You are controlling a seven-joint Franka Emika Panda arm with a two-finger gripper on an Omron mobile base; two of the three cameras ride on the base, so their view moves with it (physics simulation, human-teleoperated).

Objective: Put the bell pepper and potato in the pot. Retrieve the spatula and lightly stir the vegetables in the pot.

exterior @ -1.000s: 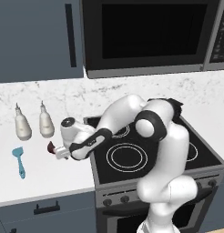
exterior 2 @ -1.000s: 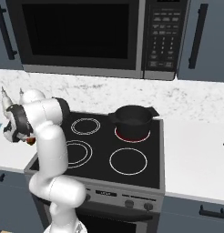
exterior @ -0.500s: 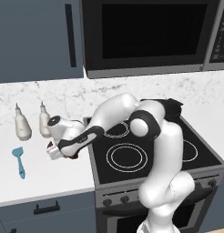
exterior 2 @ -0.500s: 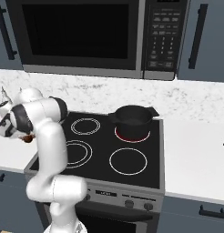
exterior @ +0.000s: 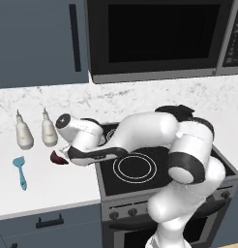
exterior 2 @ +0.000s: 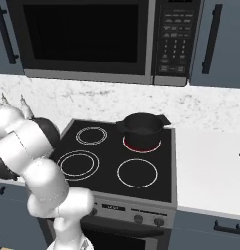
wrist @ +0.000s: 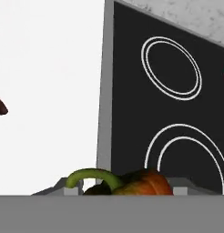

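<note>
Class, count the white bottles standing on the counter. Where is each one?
2. One bottle stands near the back wall above the spatula; the other bottle stands just right of it, beside the arm. More may be hidden behind the arm.

A home kitchen: black stovetop (exterior 2: 117, 156), built-in microwave (exterior 2: 97, 41), white marble counter (exterior: 43, 179), blue-grey cabinets (exterior: 38, 41).

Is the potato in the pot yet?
No, the potato lies on the white counter left of the stove, while the pot sits on the back right burner.
</note>
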